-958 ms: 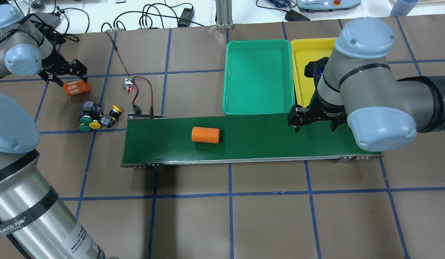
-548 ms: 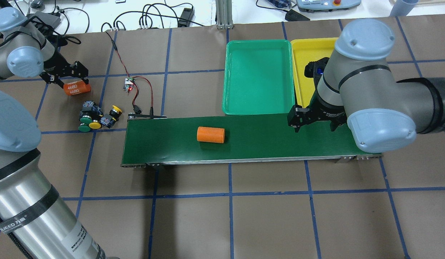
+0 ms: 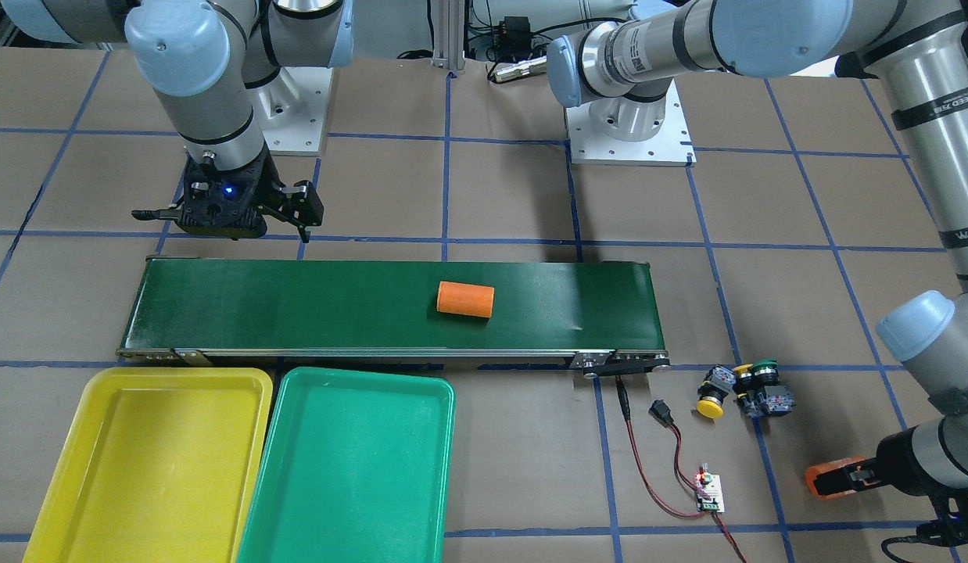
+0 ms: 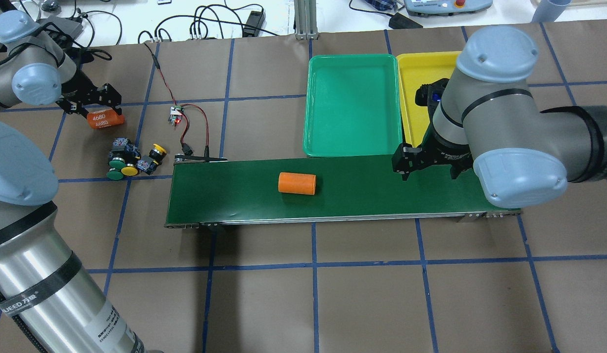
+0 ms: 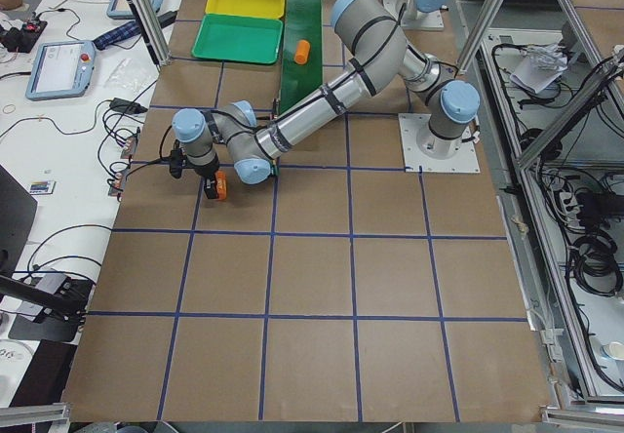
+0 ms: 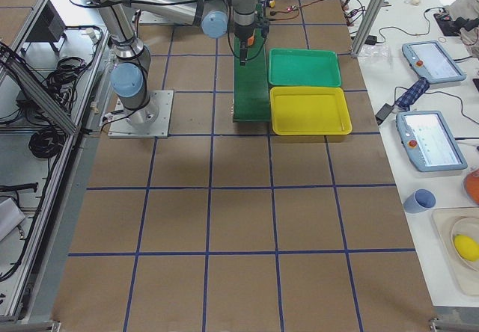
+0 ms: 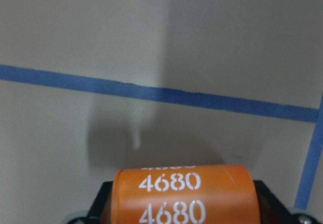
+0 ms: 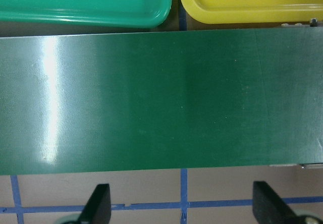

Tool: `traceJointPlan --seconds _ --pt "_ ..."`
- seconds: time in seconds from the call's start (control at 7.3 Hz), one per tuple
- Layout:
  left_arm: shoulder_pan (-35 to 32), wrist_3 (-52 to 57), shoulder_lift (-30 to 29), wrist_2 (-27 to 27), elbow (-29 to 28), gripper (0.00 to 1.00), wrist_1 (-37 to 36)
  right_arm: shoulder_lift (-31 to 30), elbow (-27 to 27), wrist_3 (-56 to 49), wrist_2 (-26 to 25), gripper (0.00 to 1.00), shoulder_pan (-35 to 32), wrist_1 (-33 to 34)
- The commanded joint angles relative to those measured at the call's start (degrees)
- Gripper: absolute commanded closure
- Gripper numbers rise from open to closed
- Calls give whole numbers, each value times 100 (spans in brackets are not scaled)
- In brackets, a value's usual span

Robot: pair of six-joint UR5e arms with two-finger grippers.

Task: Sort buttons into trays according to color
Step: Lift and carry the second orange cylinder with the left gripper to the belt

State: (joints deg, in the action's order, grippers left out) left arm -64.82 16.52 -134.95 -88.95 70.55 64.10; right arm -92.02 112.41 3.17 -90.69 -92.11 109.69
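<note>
The left gripper (image 4: 98,104) is clamping an orange cylinder (image 7: 184,196) marked 4680, its black fingers (image 7: 103,204) pressing on the two ends; whether the cylinder is clearing the table I cannot tell. This gripper is hanging over the brown table (image 4: 362,294) near its far left corner. Just beside it, nearer the robot, the buttons (image 4: 132,159) are lying in a tight cluster on the table, yellow and green caps showing, off the left end of the conveyor belt (image 4: 235,201) and apart from it. A small circuit board (image 4: 175,113) with red wires is sitting beyond the buttons and the belt's left end.

The right gripper (image 4: 427,169) is hanging with its fingers spread wide apart and gripping nothing, over the right part of the belt. A second orange cylinder (image 4: 297,183) is lying on its side near the belt's middle, well apart from this gripper. Beyond the belt the green tray (image 4: 352,58) and the yellow tray (image 3: 152,375) are sitting side by side, touching or nearly so, well apart from the buttons
</note>
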Motion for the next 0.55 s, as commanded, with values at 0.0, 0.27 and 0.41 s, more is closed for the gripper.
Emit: traceJointPlan --seconds 0.0,0.27,0.41 --pt "-249 -18 475 0 -7 100 207 0 0 0 7 0 0 0" --pt "-627 -79 1221 -8 -7 100 1370 0 0 0 -2 0 0 0" --pt "-846 -79 1504 -26 133 100 1577 0 9 0 -2 0 0 0"
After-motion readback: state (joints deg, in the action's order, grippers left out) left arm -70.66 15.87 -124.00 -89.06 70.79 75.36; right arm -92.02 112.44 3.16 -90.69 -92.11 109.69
